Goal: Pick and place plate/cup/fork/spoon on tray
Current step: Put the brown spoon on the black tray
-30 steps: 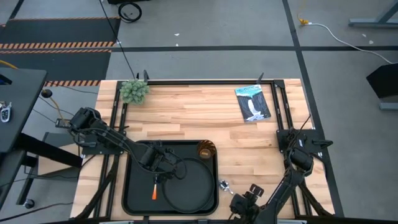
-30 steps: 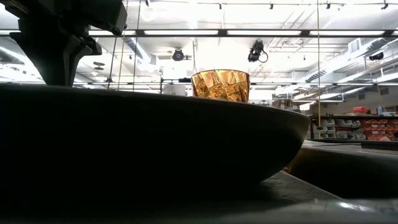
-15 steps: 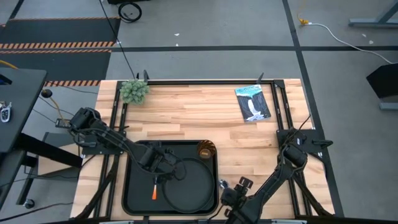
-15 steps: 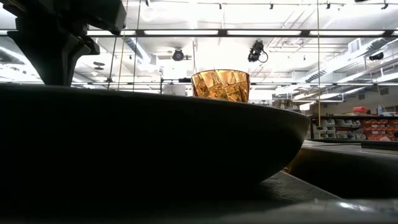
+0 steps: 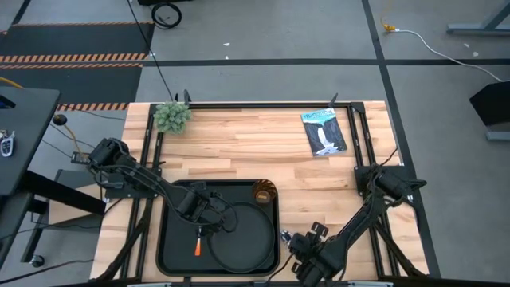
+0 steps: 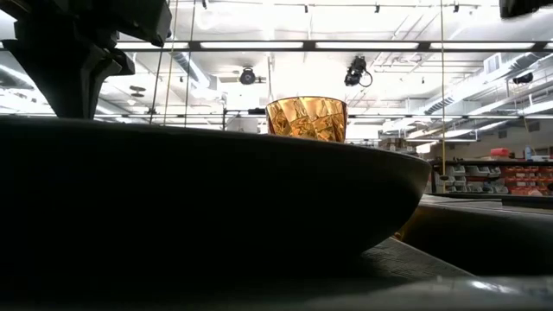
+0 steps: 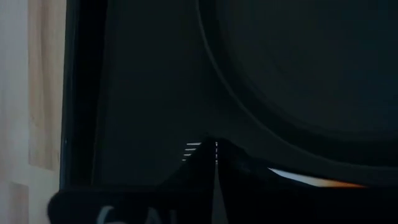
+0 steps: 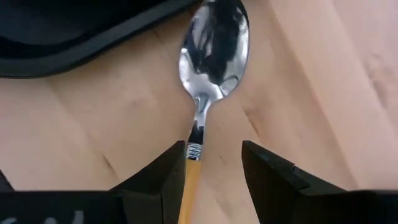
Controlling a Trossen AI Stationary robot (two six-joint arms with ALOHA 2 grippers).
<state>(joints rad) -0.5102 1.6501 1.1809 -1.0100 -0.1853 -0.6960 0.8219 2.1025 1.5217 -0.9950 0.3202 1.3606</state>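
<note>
The black tray lies at the table's near left. On it are the round black plate, the amber cup upright in its far right corner, and the fork, which lies on its floor left of the plate. My left gripper is low over the tray, shut on the fork. The spoon lies on the wood just right of the tray. My right gripper is open, with one finger on either side of the spoon's handle just behind the bowl. My left gripper meets the fork between its tines and its orange handle. The fingers come from above and lie across the fork. Their own dark tips hide the place of contact. The fork lies on the tray floor beside the plate's rim.
A small green plant stands at the table's far left corner. A booklet lies at the far right. Bare wood spreads over the far half of the table and right of the tray. In the low view the plate's rim fills the foreground.
My right gripper has gone mostly toward the table's far edge, and a little left, up to the spoon. The spoon has kept its place.
</note>
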